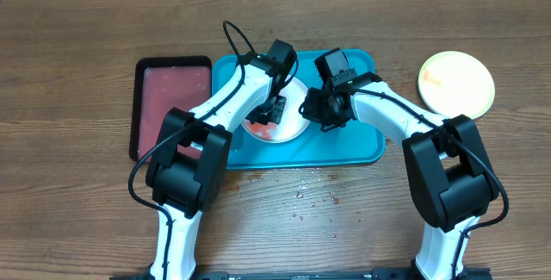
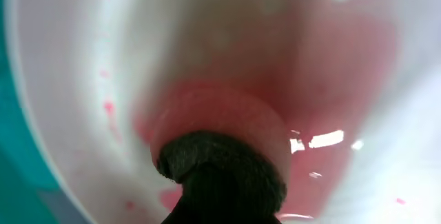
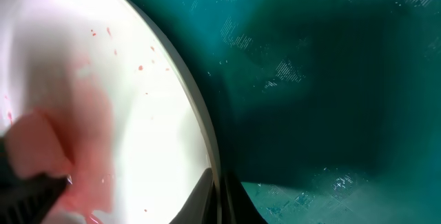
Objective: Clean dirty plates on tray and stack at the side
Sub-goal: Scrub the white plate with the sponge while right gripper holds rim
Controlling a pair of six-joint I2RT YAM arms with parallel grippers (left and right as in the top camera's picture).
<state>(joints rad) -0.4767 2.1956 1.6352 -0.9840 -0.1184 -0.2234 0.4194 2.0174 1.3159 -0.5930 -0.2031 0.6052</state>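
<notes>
A white plate [image 1: 294, 121] smeared with red sauce lies on the turquoise tray [image 1: 362, 142]. My left gripper [image 1: 274, 108] is over the plate's middle, shut on a pink sponge [image 2: 220, 120] with a dark scouring side, which presses on the wet red smear. The plate [image 2: 69, 79] fills the left wrist view. My right gripper [image 1: 308, 108] is shut on the plate's right rim; its fingers [image 3: 238, 200] straddle the edge of the plate [image 3: 158, 114] above the tray [image 3: 331, 79]. A cream-white plate [image 1: 456, 82] lies on the table to the right of the tray.
A black tray [image 1: 136, 108] holding reddish liquid stands left of the turquoise tray. Water droplets [image 1: 301, 194] speckle the wooden table in front of the tray. Both arms reach in over the tray.
</notes>
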